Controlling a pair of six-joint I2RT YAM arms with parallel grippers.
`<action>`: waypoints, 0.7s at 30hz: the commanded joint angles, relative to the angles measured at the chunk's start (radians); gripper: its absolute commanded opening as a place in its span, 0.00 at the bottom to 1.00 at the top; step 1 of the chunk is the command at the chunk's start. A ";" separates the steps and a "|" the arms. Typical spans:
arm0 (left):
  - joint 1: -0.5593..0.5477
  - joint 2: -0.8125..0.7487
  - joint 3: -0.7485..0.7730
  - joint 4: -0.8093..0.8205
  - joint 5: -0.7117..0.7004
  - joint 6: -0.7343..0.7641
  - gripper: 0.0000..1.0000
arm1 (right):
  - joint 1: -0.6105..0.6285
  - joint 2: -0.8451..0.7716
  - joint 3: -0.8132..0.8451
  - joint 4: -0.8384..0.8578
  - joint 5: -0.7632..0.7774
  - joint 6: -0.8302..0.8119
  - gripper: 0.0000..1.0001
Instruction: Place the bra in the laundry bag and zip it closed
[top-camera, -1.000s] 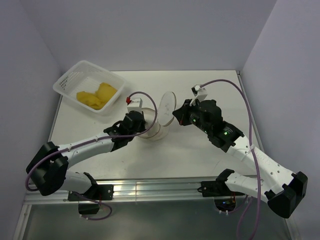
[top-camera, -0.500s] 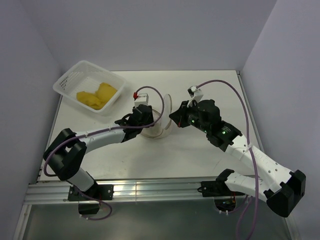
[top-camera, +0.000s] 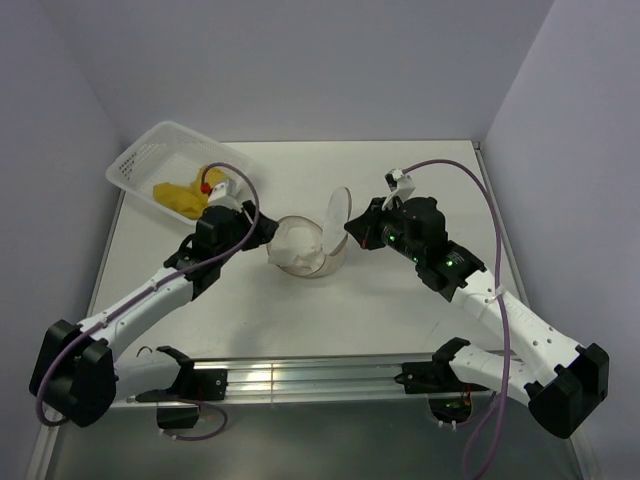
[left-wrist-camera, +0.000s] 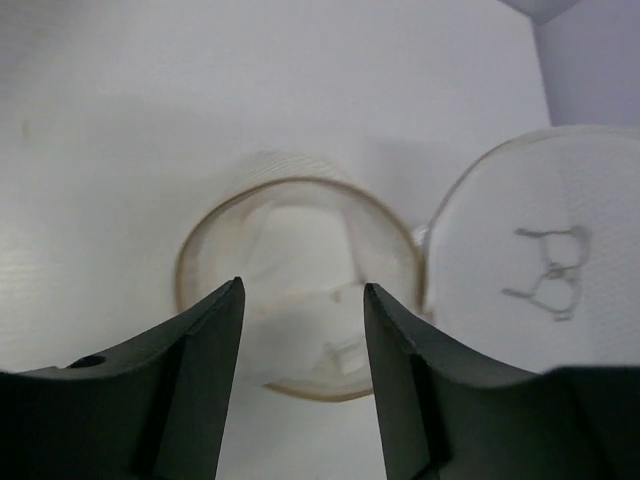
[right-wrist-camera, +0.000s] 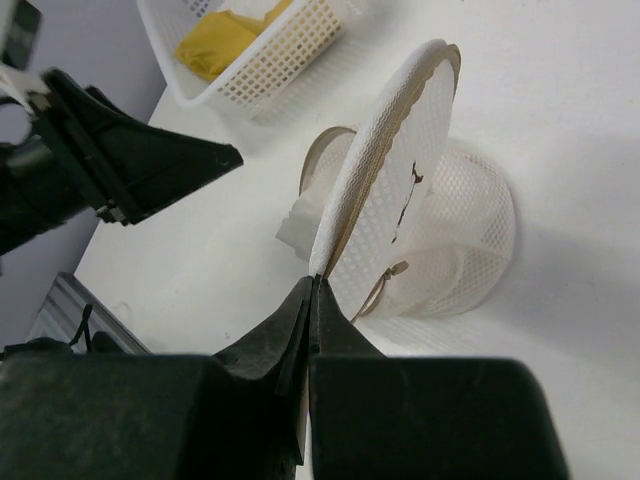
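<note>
The laundry bag (top-camera: 318, 262) is sitting mid-table, its mouth facing left, with a white bra (top-camera: 293, 240) bunching inside. The right gripper (right-wrist-camera: 312, 287) is pinching the round lid (right-wrist-camera: 385, 180) at its rim. The left gripper (left-wrist-camera: 300, 300) is hovering just left, fingers wide and empty. A basket (top-camera: 135, 160) at the far left is holding yellow cloth (top-camera: 185, 196).

Overhead view of a white table (top-camera: 330, 310). At its centre sits a small round laundry bag (top-camera: 298, 248) of translucent white mesh, its round flap lid (top-camera: 337, 212) standing upright. The right gripper (top-camera: 352, 228) pinches the lid's edge. The left gripper (top-camera: 250, 238) hovers just beside the bag. A white perforated plastic basket (top-camera: 138, 146) holding yellow fabric (top-camera: 175, 195) sits at the far left corner.
</note>
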 joint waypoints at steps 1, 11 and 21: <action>0.096 -0.026 -0.152 0.059 0.131 -0.082 0.56 | -0.009 0.000 -0.005 0.060 -0.022 0.003 0.00; 0.245 0.155 -0.269 0.456 0.372 -0.150 0.48 | -0.016 -0.005 -0.006 0.057 -0.029 0.003 0.00; 0.250 0.284 -0.278 0.606 0.393 -0.193 0.47 | -0.020 0.005 -0.002 0.057 -0.045 0.001 0.00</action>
